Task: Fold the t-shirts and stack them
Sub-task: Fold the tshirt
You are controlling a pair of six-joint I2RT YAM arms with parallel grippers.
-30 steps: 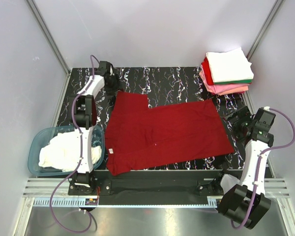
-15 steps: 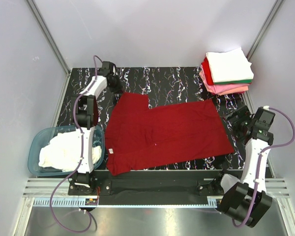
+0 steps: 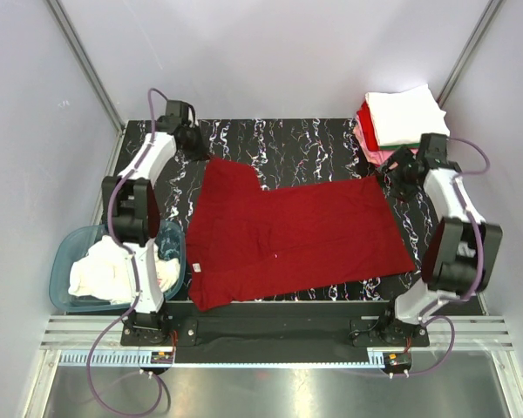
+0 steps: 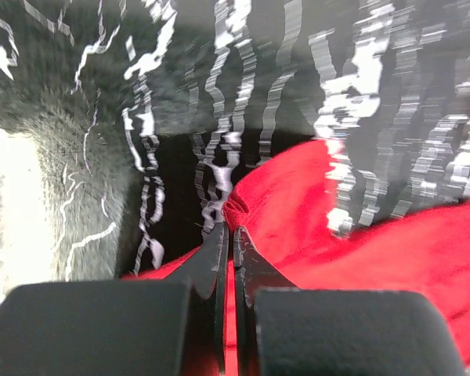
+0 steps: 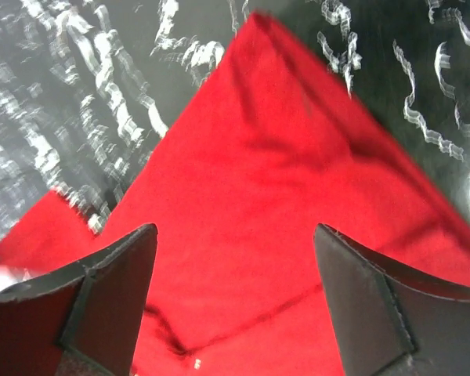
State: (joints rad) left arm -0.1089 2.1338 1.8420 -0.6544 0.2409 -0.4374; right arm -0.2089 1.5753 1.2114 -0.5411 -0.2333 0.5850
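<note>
Pinching the far-left sleeve of the dark red t-shirt (image 3: 288, 235), flat on the tabletop (image 3: 314, 139), the left gripper (image 4: 229, 227) jaws clamp only a thin fold: slip possible. Over the far-right corner the right gripper (image 5: 235, 235) jaws gape empty: uneven lift risk.

No legible text, brands or numbers, tiny tag (image 3: 194, 268) on dark red t-shirt (image 3: 296, 231) unreadable
</note>
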